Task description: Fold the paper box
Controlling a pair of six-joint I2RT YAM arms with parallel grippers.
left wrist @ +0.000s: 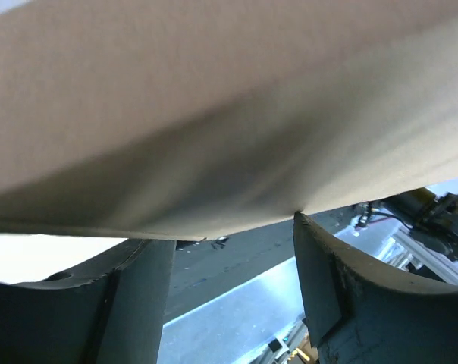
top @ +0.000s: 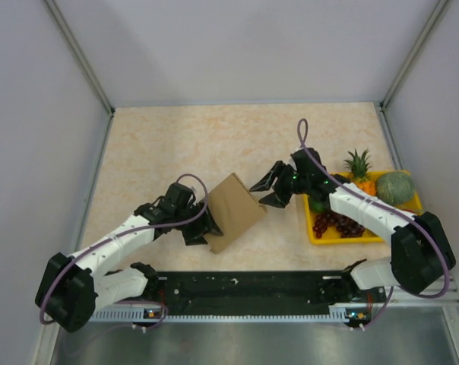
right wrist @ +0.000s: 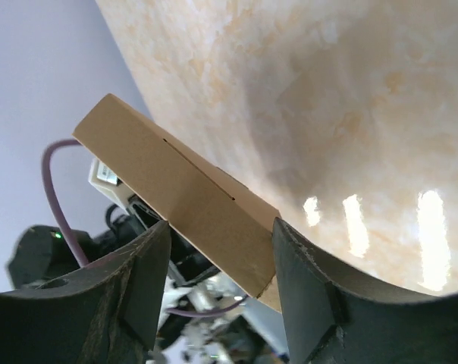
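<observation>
The paper box [top: 234, 207] is a flat brown cardboard piece, tilted, between my two grippers at mid-table. My left gripper [top: 201, 226] is at its lower left edge. In the left wrist view the cardboard [left wrist: 214, 114] fills the upper frame and lies across both fingertips of the left gripper [left wrist: 223, 231], whose jaws stand wide apart with nothing between them. My right gripper [top: 264, 192] straddles the box's right end. In the right wrist view the box end [right wrist: 206, 216] sits slantwise between the open fingers of the right gripper [right wrist: 218, 227], the right fingertip [right wrist: 283, 231] at its edge.
A yellow tray [top: 313, 234] at the right holds a pineapple [top: 357, 166], a green melon [top: 395, 187] and dark grapes [top: 337, 223], just behind my right arm. Grey walls enclose the beige tabletop [top: 214, 137] on three sides.
</observation>
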